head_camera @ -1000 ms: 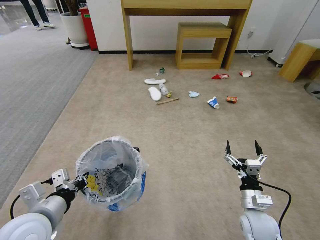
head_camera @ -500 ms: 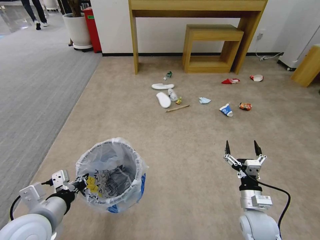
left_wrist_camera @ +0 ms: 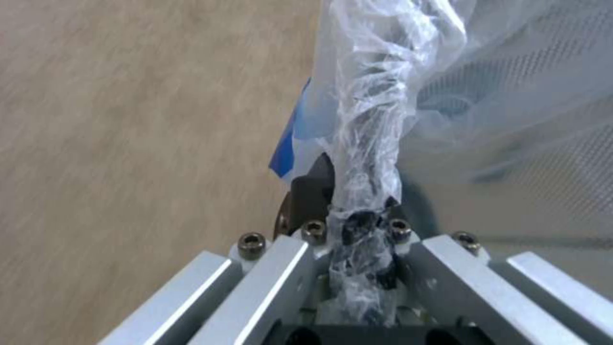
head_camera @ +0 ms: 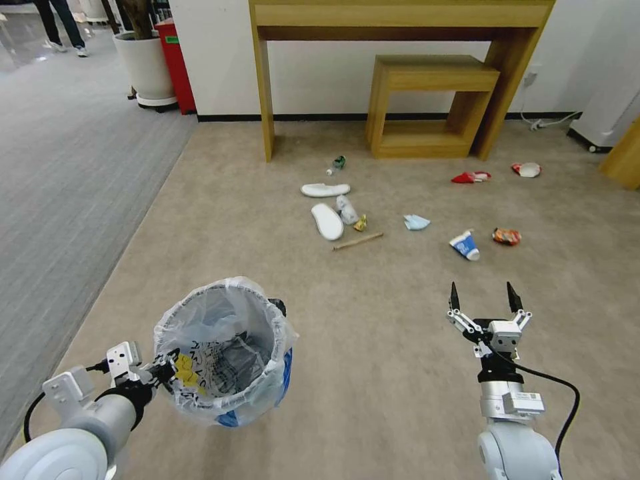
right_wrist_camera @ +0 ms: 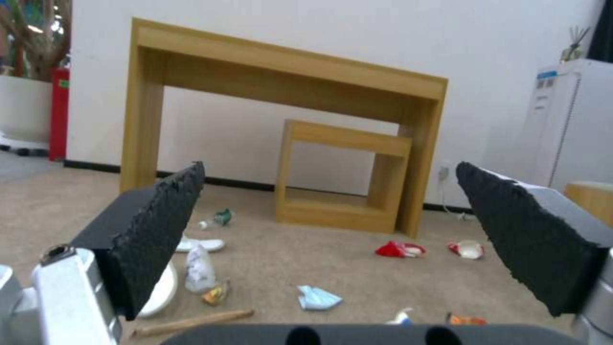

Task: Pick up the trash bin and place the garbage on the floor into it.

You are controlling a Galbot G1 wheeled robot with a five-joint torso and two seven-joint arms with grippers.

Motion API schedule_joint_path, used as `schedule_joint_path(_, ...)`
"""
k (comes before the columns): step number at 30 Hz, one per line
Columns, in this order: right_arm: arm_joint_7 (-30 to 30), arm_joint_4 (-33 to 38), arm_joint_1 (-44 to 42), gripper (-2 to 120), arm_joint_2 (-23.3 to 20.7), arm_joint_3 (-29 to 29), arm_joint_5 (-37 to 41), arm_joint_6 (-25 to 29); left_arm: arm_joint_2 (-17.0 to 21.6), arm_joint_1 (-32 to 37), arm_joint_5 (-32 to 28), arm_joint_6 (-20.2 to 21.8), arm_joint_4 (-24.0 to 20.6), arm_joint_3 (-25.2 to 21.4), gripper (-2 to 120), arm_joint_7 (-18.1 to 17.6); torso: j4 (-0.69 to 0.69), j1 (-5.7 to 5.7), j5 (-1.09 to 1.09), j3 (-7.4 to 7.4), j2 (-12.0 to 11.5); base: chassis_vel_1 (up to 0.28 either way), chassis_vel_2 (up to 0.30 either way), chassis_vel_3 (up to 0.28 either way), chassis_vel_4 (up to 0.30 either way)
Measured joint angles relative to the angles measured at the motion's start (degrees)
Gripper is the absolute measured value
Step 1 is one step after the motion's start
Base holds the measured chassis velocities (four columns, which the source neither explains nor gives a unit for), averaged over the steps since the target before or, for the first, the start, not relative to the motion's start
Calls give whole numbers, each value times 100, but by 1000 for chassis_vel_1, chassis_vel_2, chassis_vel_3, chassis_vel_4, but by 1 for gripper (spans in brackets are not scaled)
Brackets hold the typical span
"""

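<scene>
Floor: beige short-pile carpet (head_camera: 373,320) below a wooden console table (head_camera: 400,13).
Head view: small round bin lined with crinkled clear plastic (head_camera: 223,350) is held at its rim by the left gripper (head_camera: 157,368); the right gripper (head_camera: 485,297) is spread, empty.
Garbage: white slippers (head_camera: 327,220), wooden stick (head_camera: 358,241), blue-white paper cup (head_camera: 465,245) lie well ahead.
Left wrist view: fingers (left_wrist_camera: 306,199) pinch rim and bag.
Right wrist view: blue face mask (right_wrist_camera: 317,297) lies between the spread pads (right_wrist_camera: 156,225).
Handling: probably light, the bag slippery; hold the stiff rim.

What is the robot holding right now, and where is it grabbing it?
The left hand holds the trash bin, pinched at the near rim through its plastic bag. The right hand is open and holds nothing.
</scene>
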Motion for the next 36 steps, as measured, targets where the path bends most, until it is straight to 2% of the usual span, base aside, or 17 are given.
schedule_joint_path(26, -3, 2, -10, 100, 10, -1, 6, 5, -26, 14, 3, 0, 18, -16, 1, 16, 0, 0, 2, 0, 0, -354, 353, 350, -351)
schedule_joint_path(36, 4, 3, -25, 100, 8, -4, -24, 61, -54, 58, 31, 0, 1, -9, 1, 20, 0, 1, 2, 1, 0, -281, 289, 287, -290)
